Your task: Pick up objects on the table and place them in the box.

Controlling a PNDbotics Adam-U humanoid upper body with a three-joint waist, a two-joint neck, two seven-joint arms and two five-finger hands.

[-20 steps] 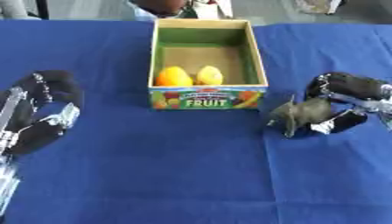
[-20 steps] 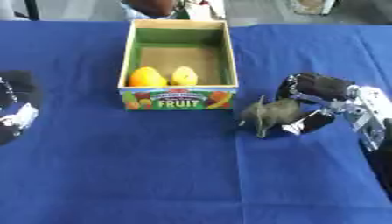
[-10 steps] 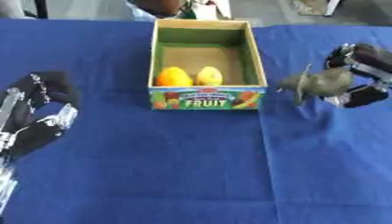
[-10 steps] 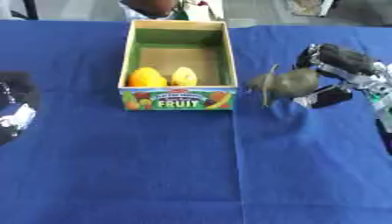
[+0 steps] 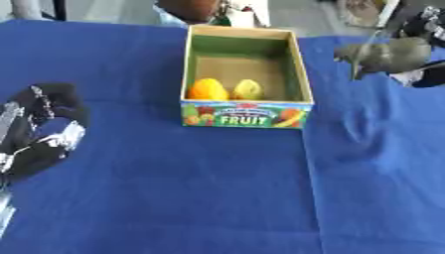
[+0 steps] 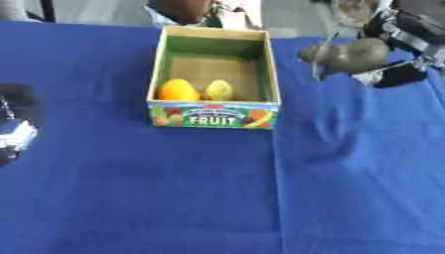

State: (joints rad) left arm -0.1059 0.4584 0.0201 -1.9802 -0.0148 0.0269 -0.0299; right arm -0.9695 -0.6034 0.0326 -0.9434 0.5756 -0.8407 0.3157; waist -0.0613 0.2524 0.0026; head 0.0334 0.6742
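Your right hand (image 6: 402, 47) held the grey-green object (image 6: 349, 53) in the air, to the right of the box (image 6: 215, 113) and near its far end, well clear of the blue tablecloth (image 6: 260, 198). The fingers were curled round the object's right side, so that its bulk stuck out leftward toward the box. It looked like a small toy, rounded in the body with a thin stalk or tail (image 6: 329, 40) rising from its left end — what it was meant to be could not be made out. Judged from its look, it was light and stiff, moulded plastic perhaps, smooth enough to swivel in a pinch, so the thick body was the place to take it and not the thin projection, which might bend or let it spin. You had it by the body already. The box stood upright with its FRUIT panel facing you; an orange fruit (image 6: 178, 90) and a yellow one (image 6: 219, 90) lay side by side against its near wall, leaving the far half of the floor bare — likely the easier spot for the release. Your left hand (image 5: 39, 129) rested idle at the left edge of the table, fingers curled on nothing. No other loose objects showed on the cloth.
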